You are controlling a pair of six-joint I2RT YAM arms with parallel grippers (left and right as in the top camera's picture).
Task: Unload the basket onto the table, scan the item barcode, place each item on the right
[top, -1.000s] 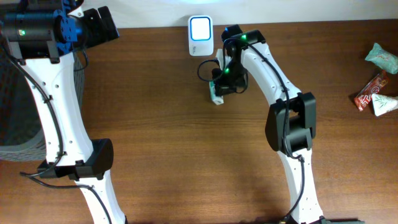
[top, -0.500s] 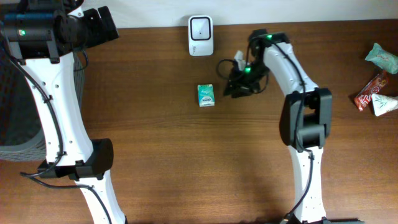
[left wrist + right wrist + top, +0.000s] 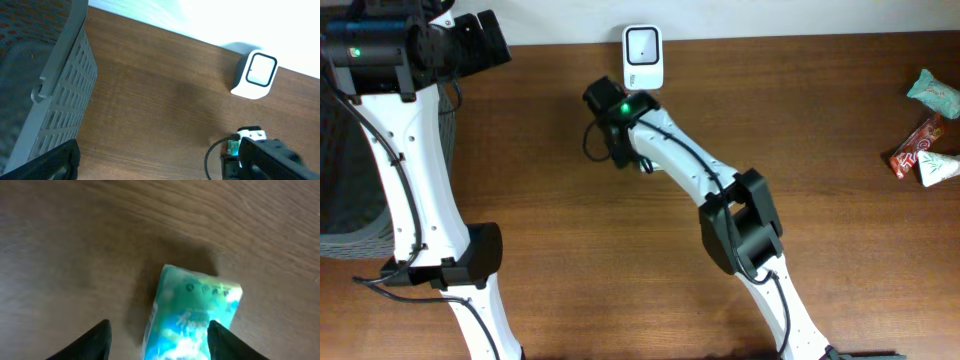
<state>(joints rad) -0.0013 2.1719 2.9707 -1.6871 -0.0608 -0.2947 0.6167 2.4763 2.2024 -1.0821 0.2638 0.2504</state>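
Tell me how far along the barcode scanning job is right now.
Done: the green packet lies on the table near the scanner. In hand: the right claw hangs open over it, a finger either side, not gripping. Left: close on it and show its barcode to the scanner. The scanner lit up a moment ago, so a scan may already have happened.

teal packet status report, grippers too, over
Left gripper open, empty, near grey plastic basket. Right gripper open astride the teal-green foil packet lying on brown wooden table. White box-shaped scanner close by, nothing in the way.
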